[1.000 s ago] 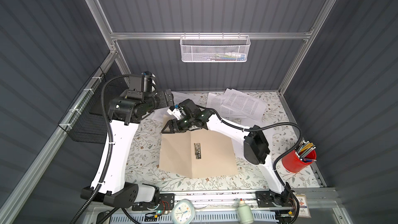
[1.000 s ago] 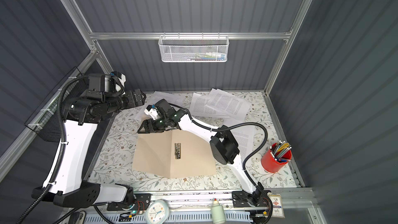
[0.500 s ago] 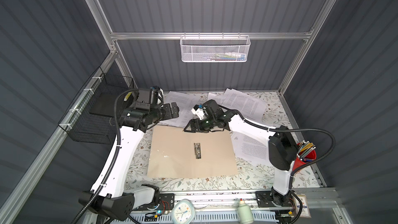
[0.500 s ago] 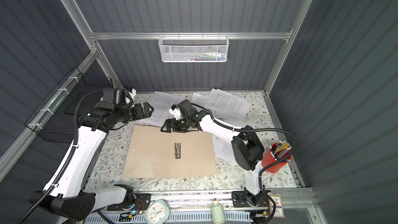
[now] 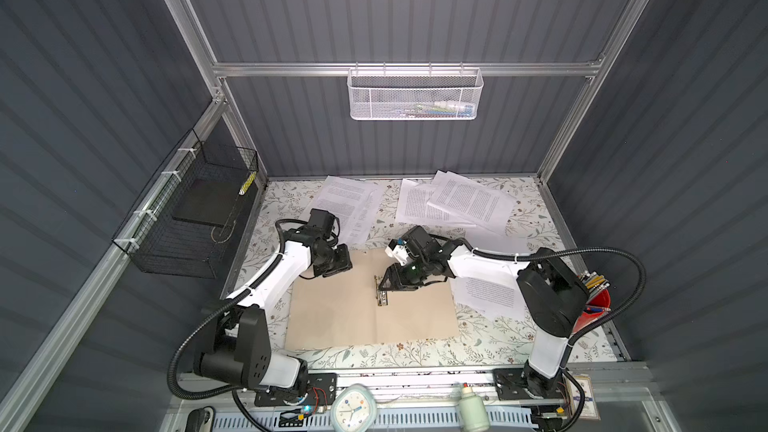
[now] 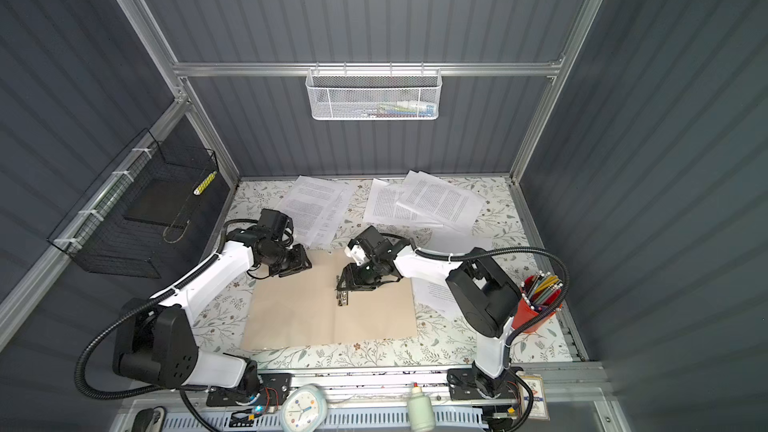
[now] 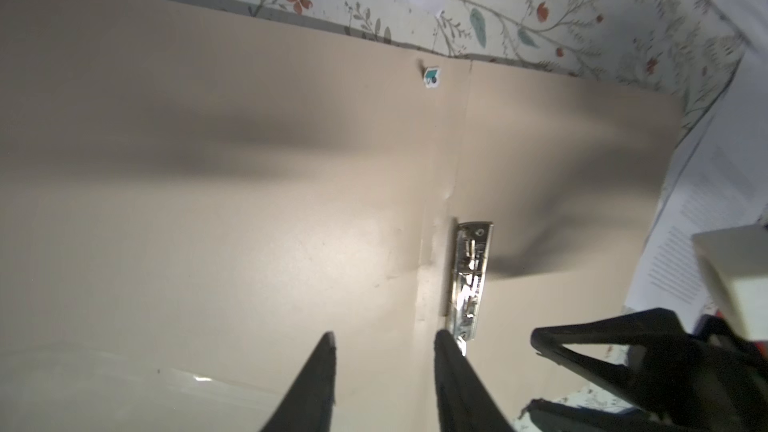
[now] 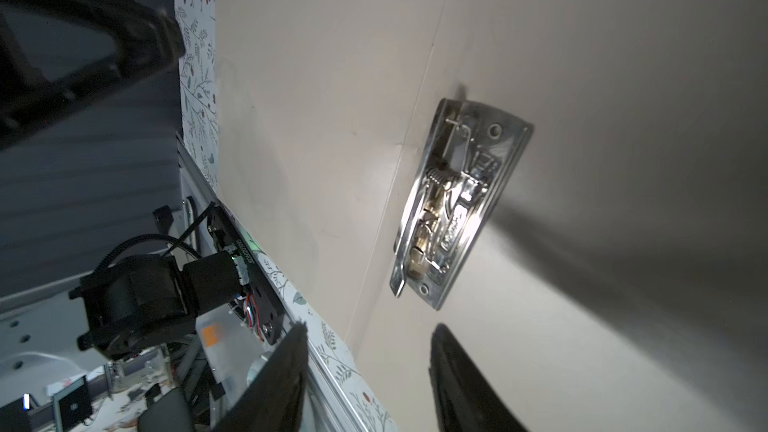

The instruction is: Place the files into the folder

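The tan folder (image 5: 332, 317) (image 6: 291, 317) lies open and flat on the table, its metal clip (image 5: 381, 295) (image 6: 342, 297) by the middle crease. The files are white printed sheets: some (image 5: 469, 201) (image 6: 436, 199) at the back, more (image 5: 347, 201) at the back left, one (image 5: 490, 292) under the folder's right edge. My left gripper (image 5: 345, 268) (image 7: 384, 332) hovers over the folder's (image 7: 208, 201) far left part, open and empty. My right gripper (image 5: 386, 282) (image 8: 370, 326) hangs at the far end of the clip (image 8: 453, 201), open, holding nothing.
A red pencil cup (image 5: 594, 305) stands at the right edge. On the left wall hangs a black wire basket (image 5: 195, 218), and on the back rail a white mesh basket (image 5: 415, 95). A clock (image 5: 353, 409) and a bottle (image 5: 471, 409) sit on the front rail.
The folder's left cover, tented a second ago, now lies flat. Both arms have come down lower over the folder. Both grippers have narrowed their jaws.
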`<control>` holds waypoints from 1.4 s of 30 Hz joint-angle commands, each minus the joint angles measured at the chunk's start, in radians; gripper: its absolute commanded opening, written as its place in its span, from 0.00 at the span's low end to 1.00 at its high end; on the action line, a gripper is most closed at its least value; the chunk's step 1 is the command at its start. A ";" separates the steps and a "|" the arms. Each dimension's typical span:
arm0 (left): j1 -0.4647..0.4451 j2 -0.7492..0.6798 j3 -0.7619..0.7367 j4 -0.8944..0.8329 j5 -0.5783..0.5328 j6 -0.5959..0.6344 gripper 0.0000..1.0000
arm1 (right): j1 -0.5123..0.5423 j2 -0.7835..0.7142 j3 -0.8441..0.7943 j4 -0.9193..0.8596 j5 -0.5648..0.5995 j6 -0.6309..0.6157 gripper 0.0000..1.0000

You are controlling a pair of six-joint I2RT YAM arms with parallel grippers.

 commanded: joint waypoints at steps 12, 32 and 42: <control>0.000 0.119 -0.148 0.146 0.002 -0.064 0.02 | 0.041 0.095 0.008 0.040 -0.073 0.015 0.28; 0.000 0.137 -0.233 0.172 -0.051 -0.094 0.00 | 0.056 0.135 0.011 -0.004 -0.023 0.038 0.22; 0.000 0.146 -0.229 0.173 -0.052 -0.094 0.00 | 0.056 0.133 -0.003 0.021 -0.025 0.059 0.23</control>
